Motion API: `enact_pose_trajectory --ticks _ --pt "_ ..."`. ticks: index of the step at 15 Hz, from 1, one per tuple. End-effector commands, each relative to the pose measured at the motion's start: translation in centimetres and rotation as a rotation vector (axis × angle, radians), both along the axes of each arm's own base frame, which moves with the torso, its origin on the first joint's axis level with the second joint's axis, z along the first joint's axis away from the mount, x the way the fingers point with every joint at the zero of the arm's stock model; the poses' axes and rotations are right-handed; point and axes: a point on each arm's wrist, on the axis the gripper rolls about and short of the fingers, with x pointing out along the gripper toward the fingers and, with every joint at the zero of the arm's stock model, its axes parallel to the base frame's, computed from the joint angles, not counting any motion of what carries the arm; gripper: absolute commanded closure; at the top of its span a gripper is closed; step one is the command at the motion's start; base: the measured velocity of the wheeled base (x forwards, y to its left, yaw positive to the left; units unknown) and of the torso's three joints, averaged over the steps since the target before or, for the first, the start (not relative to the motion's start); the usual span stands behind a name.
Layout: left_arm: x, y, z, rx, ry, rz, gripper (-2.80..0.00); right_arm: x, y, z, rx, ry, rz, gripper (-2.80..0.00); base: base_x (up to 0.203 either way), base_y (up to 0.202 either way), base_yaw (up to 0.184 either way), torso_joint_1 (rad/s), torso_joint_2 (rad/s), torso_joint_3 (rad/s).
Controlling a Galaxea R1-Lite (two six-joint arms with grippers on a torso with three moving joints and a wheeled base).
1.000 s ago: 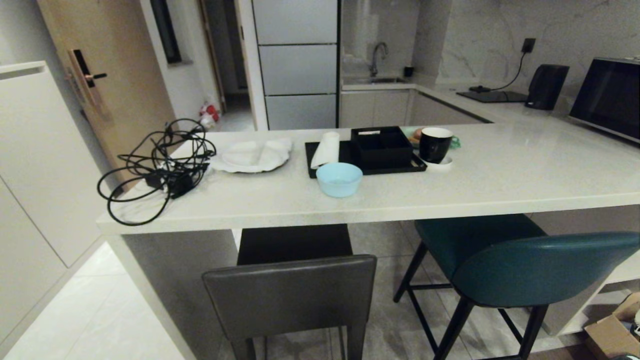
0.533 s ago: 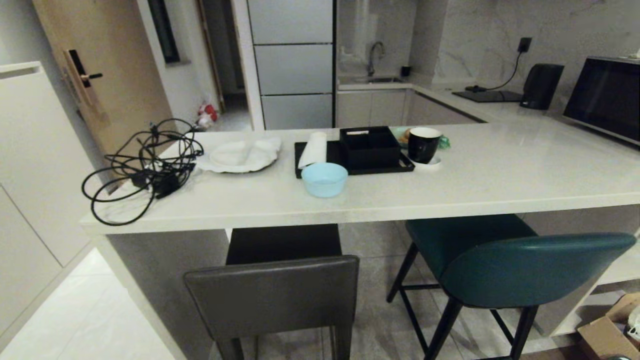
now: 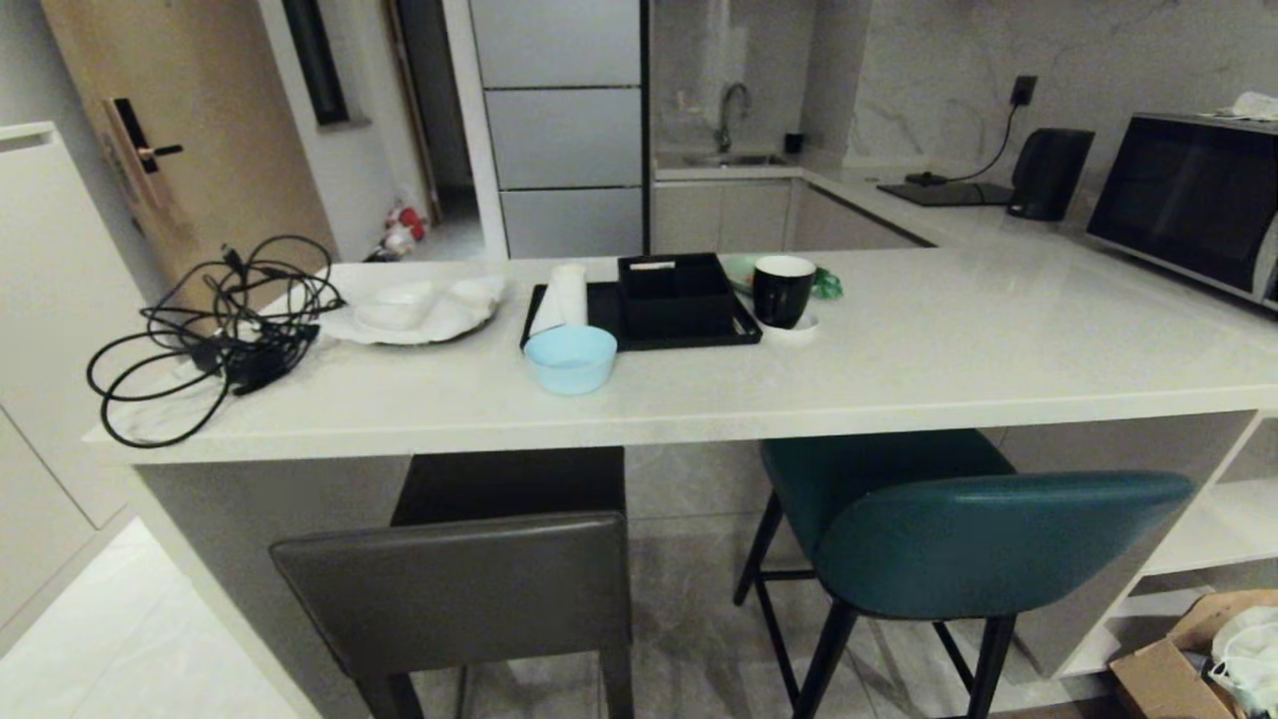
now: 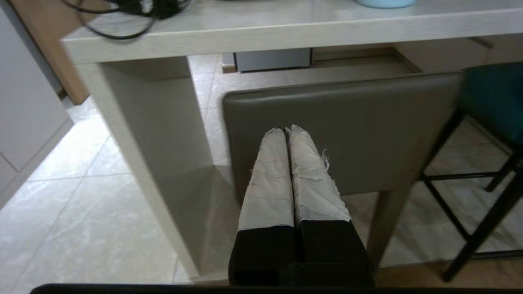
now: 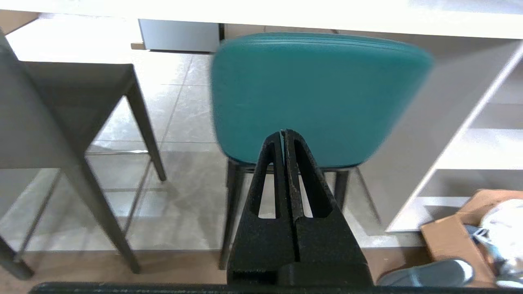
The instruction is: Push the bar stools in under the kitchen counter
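Two bar stools stand at the near side of the kitchen counter (image 3: 899,369), seats partly under the slab and backs sticking out toward me. The dark grey square-backed one (image 3: 449,589) is on the left, the teal padded one (image 3: 998,544) on the right. Neither arm shows in the head view. My left gripper (image 4: 288,130), fingers wrapped in white tape, is shut and empty, pointing at the grey backrest (image 4: 367,122). My right gripper (image 5: 283,132) is shut and empty, pointing at the teal backrest (image 5: 318,90). Whether either one touches its backrest I cannot tell.
On the counter lie a tangle of black cables (image 3: 200,330), a white plate (image 3: 409,312), a blue bowl (image 3: 570,359), a black tray (image 3: 639,335) and a black mug (image 3: 783,291). White shelving (image 3: 1198,529) and a cardboard box (image 3: 1188,659) sit right of the teal stool.
The whole head view has slid to the left, so the camera has moved right. The stools hold their place against the counter.
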Motion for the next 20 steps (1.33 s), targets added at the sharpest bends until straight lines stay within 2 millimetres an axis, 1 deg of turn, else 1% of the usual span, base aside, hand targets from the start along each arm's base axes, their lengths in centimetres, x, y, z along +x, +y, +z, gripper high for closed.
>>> enact_pose_trajectory --ticks 1,7,20 --pt "0.15 0.0 -0.5 0.0 0.019 0.0 0.0 0.0 0.0 0.0 -0.001 0.0 0.001 0.0 0.0 -0.194 0.001 0.002 0.0 -0.002" --pt "0.15 0.0 -0.5 -0.031 0.02 0.0 0.0 0.0 0.0 0.0 -0.001 0.0 -0.001 0.0 0.0 -0.176 0.002 0.004 0.0 0.001" --pt "0.15 0.01 -0.49 -0.033 0.019 -0.001 0.0 0.0 0.0 0.0 -0.002 0.0 0.001 0.0 0.0 0.0 0.0 0.0 0.0 0.0"
